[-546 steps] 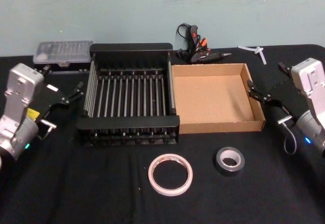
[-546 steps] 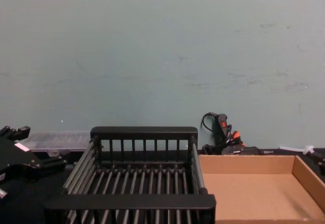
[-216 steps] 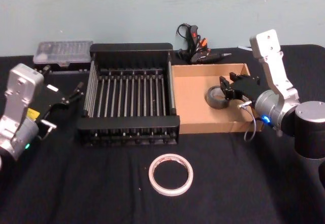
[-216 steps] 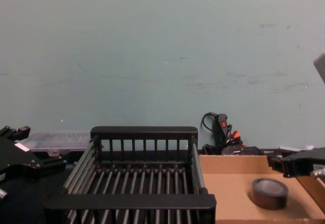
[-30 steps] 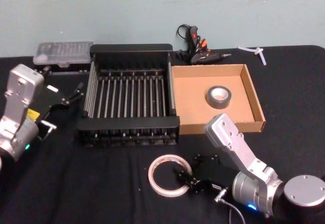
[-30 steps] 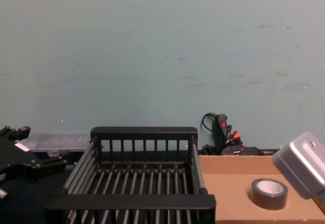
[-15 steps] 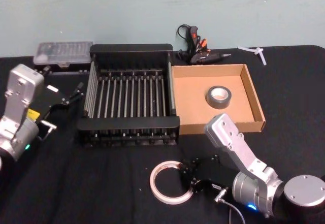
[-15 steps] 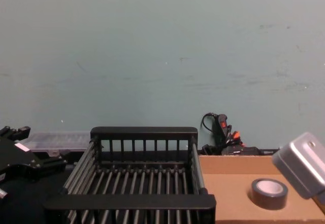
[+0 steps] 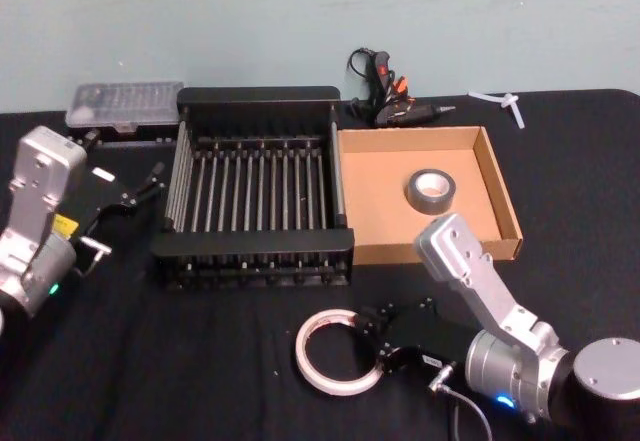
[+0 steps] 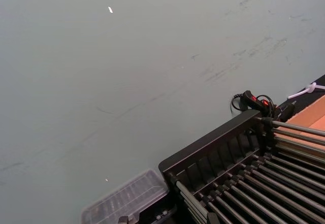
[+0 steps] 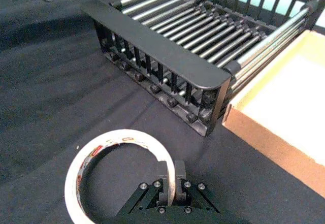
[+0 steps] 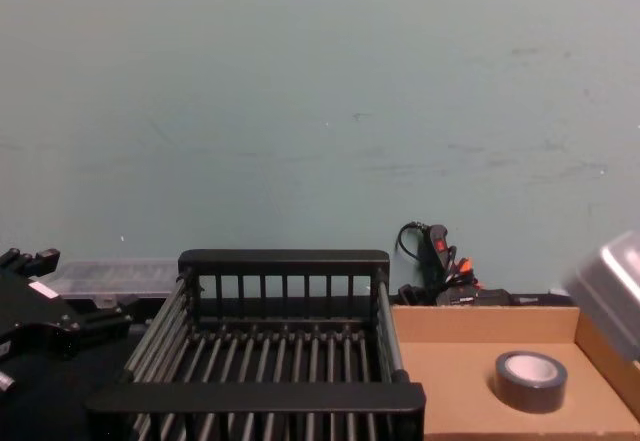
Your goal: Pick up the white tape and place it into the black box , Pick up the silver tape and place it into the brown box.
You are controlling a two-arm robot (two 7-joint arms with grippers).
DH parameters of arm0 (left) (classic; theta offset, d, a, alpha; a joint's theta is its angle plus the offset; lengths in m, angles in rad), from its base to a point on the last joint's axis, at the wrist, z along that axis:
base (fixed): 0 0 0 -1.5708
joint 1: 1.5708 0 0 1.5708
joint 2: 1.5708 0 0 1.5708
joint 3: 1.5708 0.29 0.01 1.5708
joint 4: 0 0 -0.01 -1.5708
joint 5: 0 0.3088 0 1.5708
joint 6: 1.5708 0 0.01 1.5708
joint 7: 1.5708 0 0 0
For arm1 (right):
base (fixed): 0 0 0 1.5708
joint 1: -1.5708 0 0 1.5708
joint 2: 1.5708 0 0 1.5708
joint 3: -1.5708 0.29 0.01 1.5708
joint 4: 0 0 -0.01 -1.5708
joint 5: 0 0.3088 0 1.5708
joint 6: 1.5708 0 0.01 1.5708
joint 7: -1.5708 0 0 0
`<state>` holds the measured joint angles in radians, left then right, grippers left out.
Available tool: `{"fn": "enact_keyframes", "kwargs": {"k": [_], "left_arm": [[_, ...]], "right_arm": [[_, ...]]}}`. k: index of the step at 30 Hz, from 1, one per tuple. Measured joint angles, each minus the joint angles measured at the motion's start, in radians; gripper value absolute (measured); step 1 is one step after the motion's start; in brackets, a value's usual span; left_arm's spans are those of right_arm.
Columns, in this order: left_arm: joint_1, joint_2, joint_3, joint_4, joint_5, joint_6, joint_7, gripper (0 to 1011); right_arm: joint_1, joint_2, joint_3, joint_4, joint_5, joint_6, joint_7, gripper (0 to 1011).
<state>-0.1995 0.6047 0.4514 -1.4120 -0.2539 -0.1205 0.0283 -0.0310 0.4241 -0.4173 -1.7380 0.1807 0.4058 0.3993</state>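
Right gripper pinches the white tape rim; left gripper's state unclear

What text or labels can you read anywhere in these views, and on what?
Nothing reads clearly.
Red print on the white tape's inner core: too blurred to read.
Yellow sticker on the left arm: too small to read.
White label by the right gripper: unreadable.

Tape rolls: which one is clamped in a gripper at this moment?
The white tape, gripped at its rim by the right gripper on the black cloth. The silver tape lies free in the brown box.
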Motion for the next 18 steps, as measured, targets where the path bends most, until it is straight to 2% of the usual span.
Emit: {"fn": "enact_keyframes", "kwargs": {"k": [11,18], "left_arm": [[0.0,0.0,0.0,0.0,0.0,0.0,0.0,1001],[0.0,0.0,0.0,0.0,0.0,0.0,0.0,1001]], "right_arm": [[-0.004,0.043,0.026,-0.058,0.067,-0.026,0.04,87],[0.006,0.068,0.048,-0.091,0.122,-0.062,0.07,87]]}}
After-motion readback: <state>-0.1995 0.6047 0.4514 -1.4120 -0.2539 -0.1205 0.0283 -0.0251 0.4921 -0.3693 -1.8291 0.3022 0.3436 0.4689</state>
